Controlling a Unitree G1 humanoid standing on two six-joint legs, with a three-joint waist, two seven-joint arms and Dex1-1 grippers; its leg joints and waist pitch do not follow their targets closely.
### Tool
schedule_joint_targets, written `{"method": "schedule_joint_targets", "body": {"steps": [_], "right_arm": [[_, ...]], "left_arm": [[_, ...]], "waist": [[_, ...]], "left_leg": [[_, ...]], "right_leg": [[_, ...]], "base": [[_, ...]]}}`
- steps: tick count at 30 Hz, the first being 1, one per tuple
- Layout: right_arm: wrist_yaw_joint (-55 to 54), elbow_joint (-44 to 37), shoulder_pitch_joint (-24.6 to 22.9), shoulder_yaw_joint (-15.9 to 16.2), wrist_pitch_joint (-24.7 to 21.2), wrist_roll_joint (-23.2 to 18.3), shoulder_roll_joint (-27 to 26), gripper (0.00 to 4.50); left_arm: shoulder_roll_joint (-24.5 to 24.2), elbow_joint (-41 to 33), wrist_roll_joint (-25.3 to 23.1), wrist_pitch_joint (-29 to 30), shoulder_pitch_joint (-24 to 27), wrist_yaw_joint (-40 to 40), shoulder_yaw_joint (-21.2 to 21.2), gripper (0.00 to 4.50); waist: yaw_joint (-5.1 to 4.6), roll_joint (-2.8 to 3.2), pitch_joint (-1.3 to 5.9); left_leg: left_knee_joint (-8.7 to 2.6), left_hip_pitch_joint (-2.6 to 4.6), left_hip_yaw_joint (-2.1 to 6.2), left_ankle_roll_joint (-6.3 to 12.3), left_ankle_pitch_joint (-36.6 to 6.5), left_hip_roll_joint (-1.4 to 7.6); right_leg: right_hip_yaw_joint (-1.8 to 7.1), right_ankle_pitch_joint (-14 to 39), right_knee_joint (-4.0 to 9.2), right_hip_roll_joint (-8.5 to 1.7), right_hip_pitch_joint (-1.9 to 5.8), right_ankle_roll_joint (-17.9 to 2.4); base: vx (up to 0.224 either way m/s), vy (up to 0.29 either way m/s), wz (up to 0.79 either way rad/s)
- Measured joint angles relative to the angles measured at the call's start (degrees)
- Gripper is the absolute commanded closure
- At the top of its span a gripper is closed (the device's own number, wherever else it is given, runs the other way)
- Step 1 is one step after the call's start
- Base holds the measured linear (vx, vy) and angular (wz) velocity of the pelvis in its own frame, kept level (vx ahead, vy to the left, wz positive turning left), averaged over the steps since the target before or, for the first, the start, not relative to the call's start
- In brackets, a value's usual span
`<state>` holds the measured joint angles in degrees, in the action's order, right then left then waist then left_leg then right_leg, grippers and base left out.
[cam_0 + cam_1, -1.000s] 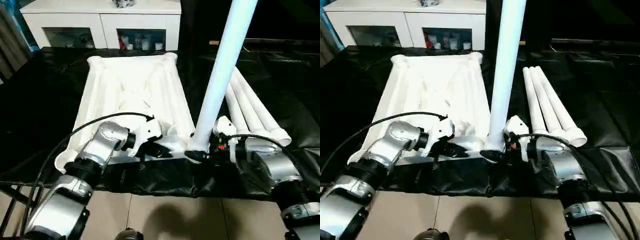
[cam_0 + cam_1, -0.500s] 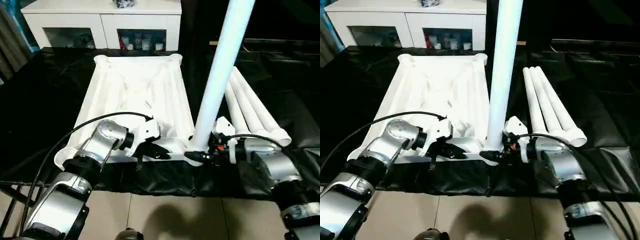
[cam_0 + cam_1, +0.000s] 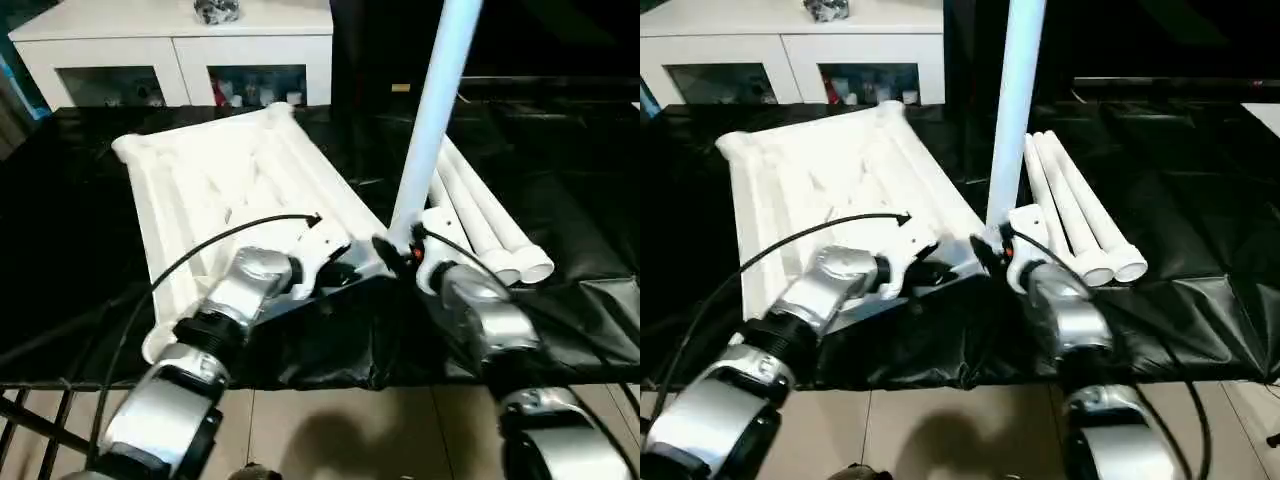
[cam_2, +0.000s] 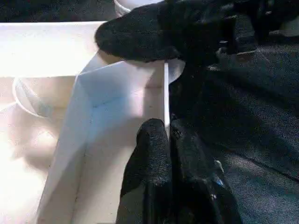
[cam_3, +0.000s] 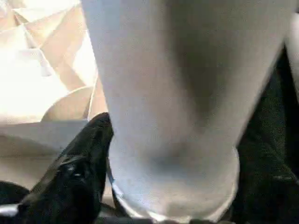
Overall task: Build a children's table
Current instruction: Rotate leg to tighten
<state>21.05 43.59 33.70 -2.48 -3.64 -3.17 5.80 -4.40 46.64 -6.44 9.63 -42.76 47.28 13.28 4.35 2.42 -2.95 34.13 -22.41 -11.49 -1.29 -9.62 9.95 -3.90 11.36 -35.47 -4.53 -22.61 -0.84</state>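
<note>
The children's table top (image 3: 220, 180) lies upside down on the black cover, ribs up, turned askew with its far end toward the left. My left gripper (image 3: 350, 275) is shut on the thin near rim (image 4: 165, 93) close to the near right corner. My right gripper (image 3: 395, 248) is shut on a white leg (image 3: 430, 110) that stands upright at that corner; one black finger (image 5: 79, 168) presses the leg's base (image 5: 173, 154). Three more legs (image 3: 490, 220) lie side by side to the right.
A white glass-door cabinet (image 3: 170, 60) stands behind the table. The black cover (image 3: 560, 180) spreads to the right of the legs. Its crumpled front edge (image 3: 330, 350) hangs over beige floor tiles (image 3: 330, 430).
The table top has turned, its far end swinging left. Both grippers and the upright leg have moved away from me with the near right corner. The view has also shifted.
</note>
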Motion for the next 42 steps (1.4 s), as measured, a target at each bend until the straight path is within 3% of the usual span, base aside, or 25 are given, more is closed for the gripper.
{"method": "schedule_joint_targets", "body": {"steps": [1, 5, 18, 23, 33, 42], "right_arm": [[0.16, 0.01, 0.0, 0.0, 0.18, 0.04, 0.04, 0.73], [5.33, -0.24, -0.22, 0.69, 1.11, 0.04, 1.48, 0.52], [35.59, -8.63, -5.29, 6.35, -0.83, -3.66, 12.23, 0.52], [43.12, -10.88, -5.93, 8.71, -1.78, -3.95, 14.71, 0.78], [48.24, -12.18, -6.0, 10.08, -3.5, -4.01, 15.65, 1.65], [42.39, -13.74, -7.13, 8.48, -5.7, -3.84, 13.24, 1.73]], "left_arm": [[-0.01, -0.41, 0.0, -0.02, 0.21, 0.2, 0.04, 4.5], [-0.94, -1.43, 0.01, -1.17, 0.84, 2.35, 0.05, 4.5], [-6.73, -2.87, 2.34, -6.09, 2.76, 18.34, 1.1, 4.5], [-8.8, -2.36, 2.6, -7.78, 2.78, 23.87, 1.37, 4.5], [-10.68, -2.03, 2.8, -9.64, 2.77, 28.93, 2.14, 4.5], [-10.38, -1.25, 2.67, -9.0, 2.68, 25.96, 1.2, 4.5]], "waist": [[0.03, 0.0, 0.0], [0.09, 0.01, 0.0], [1.49, 0.11, -0.04], [2.21, 0.1, -0.04], [2.42, 0.08, -0.03], [2.15, 0.06, -0.02]], "left_leg": [[-0.04, -0.03, 0.0, 0.0, 0.0, -0.01], [-0.15, -0.12, -0.02, 0.03, -0.02, -0.02], [-0.15, -0.28, -0.02, 0.04, 0.0, 0.01], [-0.14, -0.39, -0.02, 0.05, 0.0, 0.02], [-0.02, -0.48, 0.0, 0.06, 0.0, 0.03], [0.09, -0.41, 0.01, 0.04, 0.02, 0.06]], "right_leg": [[0.0, -0.02, 0.09, 0.0, 0.0, 0.0], [-0.03, -0.03, 0.21, 0.0, -0.06, -0.01], [-0.06, -0.03, 0.23, 0.02, -0.15, 0.0], [-0.08, -0.03, 0.22, 0.02, -0.22, 0.0], [-0.07, -0.03, 0.21, 0.02, -0.21, 0.0], [-0.07, -0.05, 0.07, 0.02, -0.19, -0.01]], "base": [[0.0, 0.0, 0.0], [0.0, 0.0, 0.0], [0.0, 0.0, 0.0], [0.0, 0.0, 0.0], [0.0, 0.0, 0.0], [0.0, 0.0, 0.0]]}}
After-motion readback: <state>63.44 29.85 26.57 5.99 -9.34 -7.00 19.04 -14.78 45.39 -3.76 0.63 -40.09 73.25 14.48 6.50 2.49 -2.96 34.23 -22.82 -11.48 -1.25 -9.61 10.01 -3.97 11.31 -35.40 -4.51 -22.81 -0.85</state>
